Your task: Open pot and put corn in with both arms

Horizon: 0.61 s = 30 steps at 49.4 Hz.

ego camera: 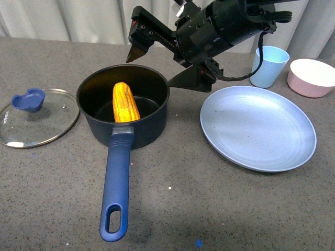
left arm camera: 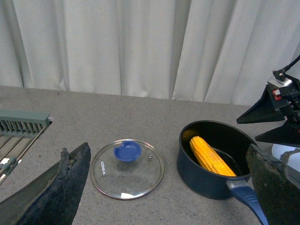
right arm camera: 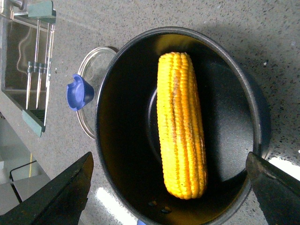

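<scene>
The navy pot (ego camera: pixel 152 117) stands uncovered on the grey table, its long blue handle (ego camera: pixel 116 191) pointing toward the front edge. The yellow corn (ego camera: pixel 125 102) lies inside it, leaning against the far wall; it also shows in the left wrist view as corn (left arm camera: pixel 210 157) and in the right wrist view as corn (right arm camera: pixel 182 143). My right gripper (ego camera: pixel 165 67) hangs open low beside the pot's far rim, holding nothing. My left gripper (left arm camera: pixel 168 192) is open and empty, held back in front of the lid and the pot (left arm camera: pixel 206 183).
A glass lid (ego camera: pixel 36 117) with a blue knob lies flat left of the pot. A pale blue plate (ego camera: pixel 259 128) sits to the right, with a light blue cup (ego camera: pixel 268 66) and a pink bowl (ego camera: pixel 313 77) behind it. A metal rack (left arm camera: pixel 21 133) stands further left.
</scene>
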Each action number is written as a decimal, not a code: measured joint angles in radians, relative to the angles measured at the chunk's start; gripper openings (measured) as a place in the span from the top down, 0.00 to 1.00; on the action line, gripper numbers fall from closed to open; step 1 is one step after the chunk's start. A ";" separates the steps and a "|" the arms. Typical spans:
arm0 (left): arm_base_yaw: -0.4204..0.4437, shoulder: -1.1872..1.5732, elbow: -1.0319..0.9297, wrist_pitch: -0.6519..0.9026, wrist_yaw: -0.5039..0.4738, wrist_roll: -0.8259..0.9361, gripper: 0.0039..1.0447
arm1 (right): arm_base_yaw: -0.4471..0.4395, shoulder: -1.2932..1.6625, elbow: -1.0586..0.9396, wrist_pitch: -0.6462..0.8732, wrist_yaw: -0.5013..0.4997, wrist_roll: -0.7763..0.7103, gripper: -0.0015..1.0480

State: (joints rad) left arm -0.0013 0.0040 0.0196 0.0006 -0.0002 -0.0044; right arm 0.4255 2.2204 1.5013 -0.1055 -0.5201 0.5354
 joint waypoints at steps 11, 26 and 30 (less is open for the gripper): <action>0.000 0.000 0.000 0.000 0.000 0.000 0.06 | -0.018 -0.211 -0.233 0.159 0.285 -0.116 0.09; 0.000 0.000 0.000 0.000 0.000 0.000 0.06 | -0.158 -0.636 -0.731 0.391 0.660 -0.354 0.09; 0.000 0.000 0.000 0.000 0.000 0.000 0.06 | -0.180 -0.734 -0.827 0.410 0.715 -0.376 0.09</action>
State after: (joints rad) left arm -0.0013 0.0040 0.0196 0.0006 -0.0002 -0.0044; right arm 0.2451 1.4860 0.6743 0.3046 0.1951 0.1593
